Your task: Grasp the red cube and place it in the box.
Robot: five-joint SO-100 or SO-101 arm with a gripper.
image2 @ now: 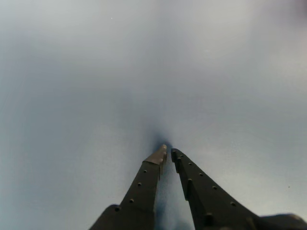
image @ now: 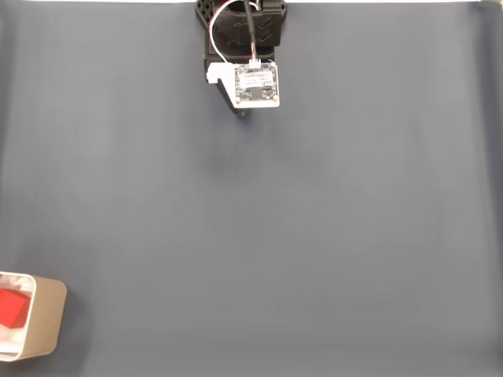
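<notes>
Cube, small matte red (image: 11,307), sat inside beige rounded box (image: 49,318), lower left, fixed view | black end effector (image2: 168,152) closed, empty, near grey surface (image: 314,236) | placement judged complete.

This looks like a bare robot test bench rather than a lived-in room. A plain grey-blue cloth (image: 314,220) covers the whole table, spreading smooth in front of the claw (image2: 168,152) and to both sides of it. Just behind the claw, 1 exposed circuit board (image: 257,83) with loose red and white wires (image: 228,20) rides on the arm.
</notes>
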